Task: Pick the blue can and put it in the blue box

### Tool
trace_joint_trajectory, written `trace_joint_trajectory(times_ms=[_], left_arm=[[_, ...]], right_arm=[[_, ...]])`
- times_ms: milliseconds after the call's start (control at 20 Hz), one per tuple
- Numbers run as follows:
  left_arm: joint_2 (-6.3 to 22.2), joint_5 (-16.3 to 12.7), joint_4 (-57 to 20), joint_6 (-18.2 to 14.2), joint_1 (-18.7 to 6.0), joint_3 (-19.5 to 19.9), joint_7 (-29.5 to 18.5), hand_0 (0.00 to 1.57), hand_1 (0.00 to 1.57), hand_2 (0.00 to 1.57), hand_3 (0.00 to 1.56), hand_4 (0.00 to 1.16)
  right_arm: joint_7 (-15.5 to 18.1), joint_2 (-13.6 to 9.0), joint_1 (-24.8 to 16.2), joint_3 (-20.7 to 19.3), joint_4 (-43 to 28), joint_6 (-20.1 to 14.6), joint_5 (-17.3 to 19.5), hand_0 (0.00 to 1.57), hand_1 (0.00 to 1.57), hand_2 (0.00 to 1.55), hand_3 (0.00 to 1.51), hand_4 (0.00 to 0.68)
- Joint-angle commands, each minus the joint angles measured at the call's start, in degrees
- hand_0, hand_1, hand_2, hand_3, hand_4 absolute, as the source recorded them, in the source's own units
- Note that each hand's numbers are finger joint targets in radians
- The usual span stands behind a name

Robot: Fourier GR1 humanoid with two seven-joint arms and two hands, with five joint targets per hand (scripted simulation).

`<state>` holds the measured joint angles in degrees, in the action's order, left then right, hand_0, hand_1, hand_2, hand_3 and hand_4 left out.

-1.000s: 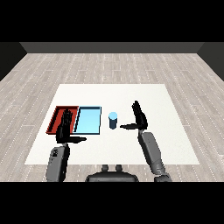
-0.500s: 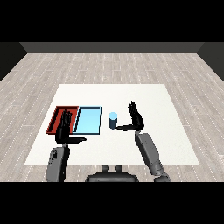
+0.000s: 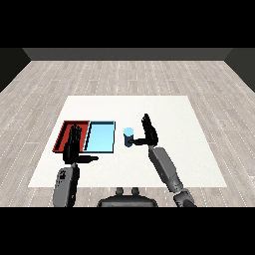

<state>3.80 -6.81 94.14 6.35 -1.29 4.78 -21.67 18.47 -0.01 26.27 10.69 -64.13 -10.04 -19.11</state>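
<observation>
Reaching with fingers spread, the right hand (image 3: 148, 131) stood just beside the blue can (image 3: 129, 136); a nudge risked toppling it.

The small blue can (image 3: 128, 136) stands upright on the white table (image 3: 189, 149), just to the right of the light blue tray (image 3: 100, 138), which is a flat, shallow rectangle with a darker blue rim and lies beside the can, not holding it.

Bare table (image 3: 164, 112) btw can (image 3: 129, 135), blue tray (image 3: 101, 137)
</observation>
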Motion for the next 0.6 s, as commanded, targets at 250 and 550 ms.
trace_joint_trajectory(times_ms=[250,550], left_arm=[[-0.9,0.2,-1.6,-0.7,-1.7,-0.3,0.0,0.0,0.0,0.0,0.0,0.0],[-1.1,-2.1,4.3,-1.0,-0.5,-0.2,4.8,0.0,0.0,0.0,0.0,0.0]], right_arm=[[4.2,0.0,-2.9,7.1,0.9,-4.2,-8.0,0.0,0.0,0.0,0.0,0.0],[6.6,0.0,4.0,4.5,11.4,-0.4,-11.6,0.0,0.0,0.0,0.0,0.0]])
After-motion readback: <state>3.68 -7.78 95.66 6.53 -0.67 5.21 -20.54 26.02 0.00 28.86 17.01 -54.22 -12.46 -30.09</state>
